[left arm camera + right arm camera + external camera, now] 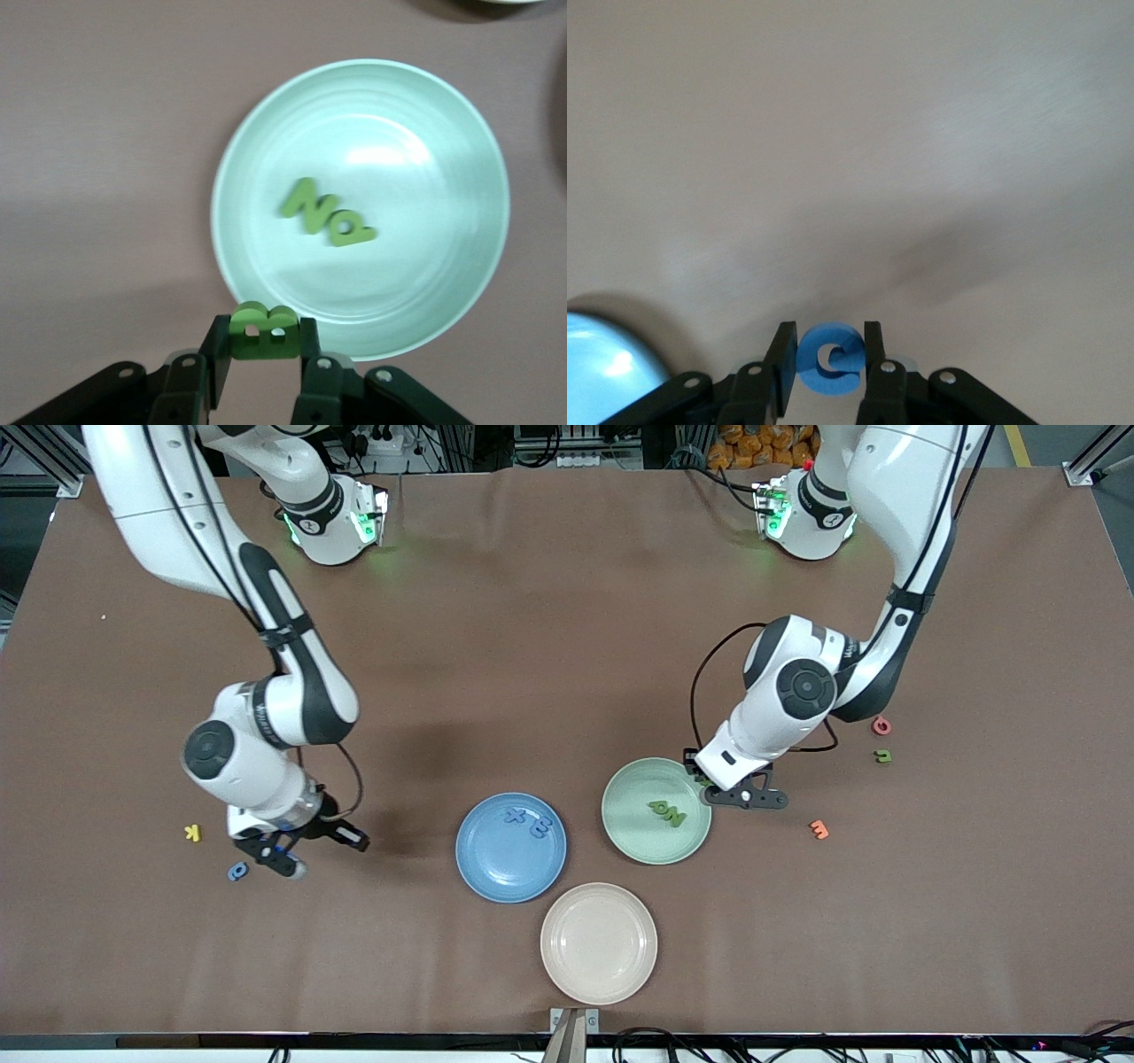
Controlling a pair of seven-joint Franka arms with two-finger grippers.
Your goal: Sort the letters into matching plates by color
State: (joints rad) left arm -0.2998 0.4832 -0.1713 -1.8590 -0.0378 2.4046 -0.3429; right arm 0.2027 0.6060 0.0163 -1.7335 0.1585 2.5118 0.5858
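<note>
Letters of two colours are partly sorted. Left hand [264, 354] is closed on a green letter [262, 329], held upright between its fingers over the rim of the mint green plate [625, 837] at the edge toward the left arm's end of the worktop [549, 646]. Two green letters [326, 215] lie touching each other in that plate, just ahead of the left hand. One more green letter [882, 756] lies on the worktop well apart from the left hand, toward the left arm's end, beside a pink letter [881, 725]. An orange letter [819, 830] lies near the left hand.

Right hand [829, 370] is closed on a blue letter [828, 358], held well above the worktop. Another blue letter [237, 871] lies just beside the right hand, with a yellow letter [192, 833] near it. The blue plate [496, 872] lies apart from the right hand, toward the middle of the worktop, and holds two blue letters [530, 821]. A cream plate [599, 942] sits just beside both coloured plates, nearer the front camera.
</note>
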